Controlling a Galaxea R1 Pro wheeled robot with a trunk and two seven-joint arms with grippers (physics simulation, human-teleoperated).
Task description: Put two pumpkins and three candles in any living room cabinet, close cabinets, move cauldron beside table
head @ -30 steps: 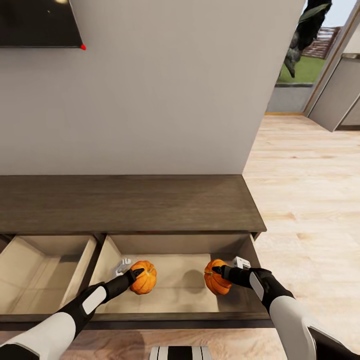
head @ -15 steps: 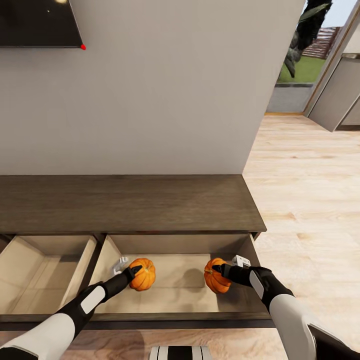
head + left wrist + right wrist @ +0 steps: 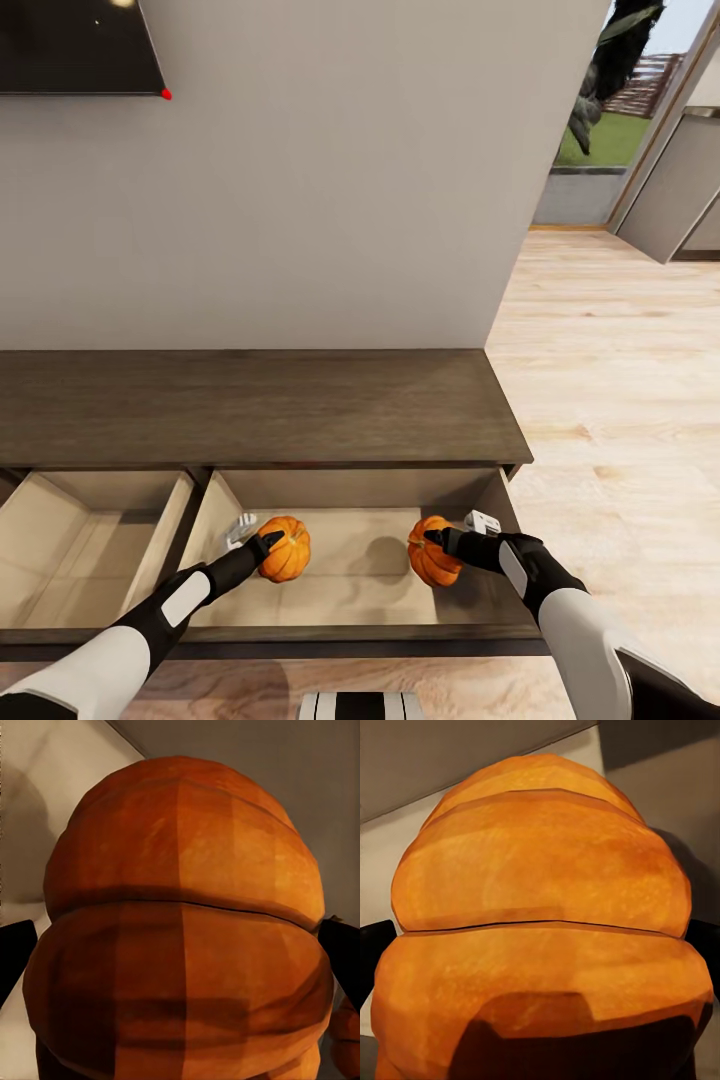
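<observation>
Both pumpkins hang inside the open right drawer (image 3: 300, 600) of the cabinet (image 3: 250, 405): left end effector (image 3: 268, 545) clamps the left pumpkin (image 3: 285, 548), right end effector (image 3: 437, 541) clamps the right pumpkin (image 3: 432, 552). Each seems just above the drawer floor, directly below; release drops them straight down.

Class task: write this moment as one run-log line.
left gripper: shut on left pumpkin | right gripper: shut on right pumpkin | both pumpkins over open cabinet drawer
</observation>
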